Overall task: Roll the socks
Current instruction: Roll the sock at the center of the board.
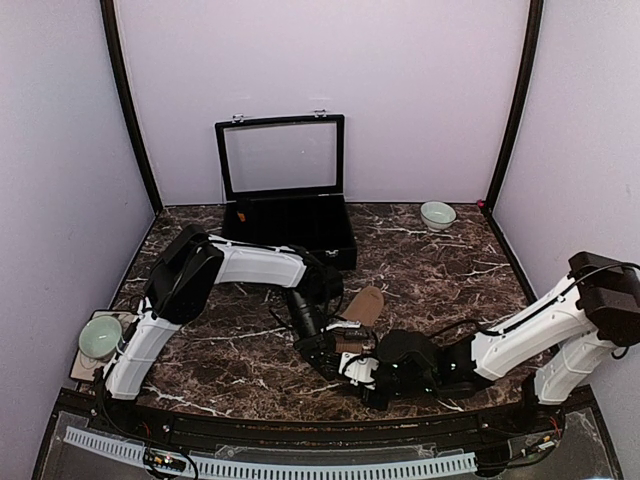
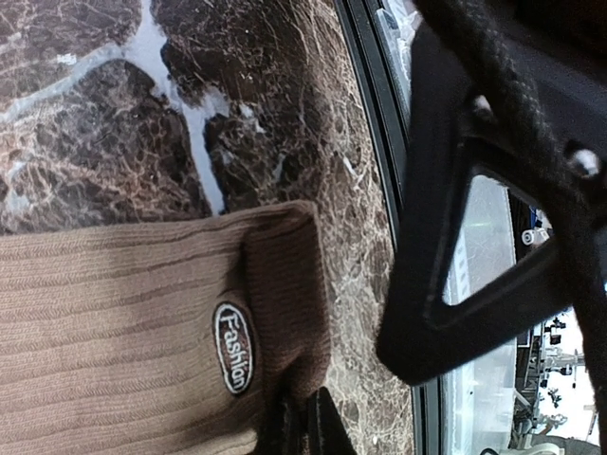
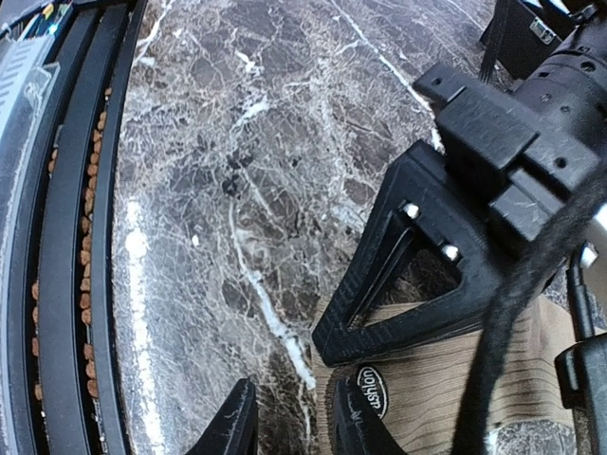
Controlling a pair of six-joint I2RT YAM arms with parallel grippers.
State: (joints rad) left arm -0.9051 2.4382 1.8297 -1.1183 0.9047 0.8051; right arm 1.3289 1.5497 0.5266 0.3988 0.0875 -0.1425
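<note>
A ribbed tan-brown sock point(image 1: 366, 305) lies flat on the marble table just ahead of both arms. Its darker cuff carries an oval "Fashion" label point(image 2: 233, 347). My left gripper point(image 2: 305, 425) is shut on the edge of that cuff point(image 2: 285, 284), right beside the label; from above it point(image 1: 325, 352) sits at the sock's near end. My right gripper point(image 3: 292, 403) is close beside it, with its jaws apart over bare marble. One of its fingers point(image 3: 356, 427) rests at the cuff's edge next to the label point(image 3: 372, 391). From above the right gripper point(image 1: 352, 372) almost touches the left one.
An open black case point(image 1: 290, 215) with a clear lid stands at the back centre. A pale green bowl point(image 1: 437, 215) sits at the back right and another point(image 1: 100, 335) at the left edge. The table's black front rail point(image 3: 66, 237) runs close to the grippers.
</note>
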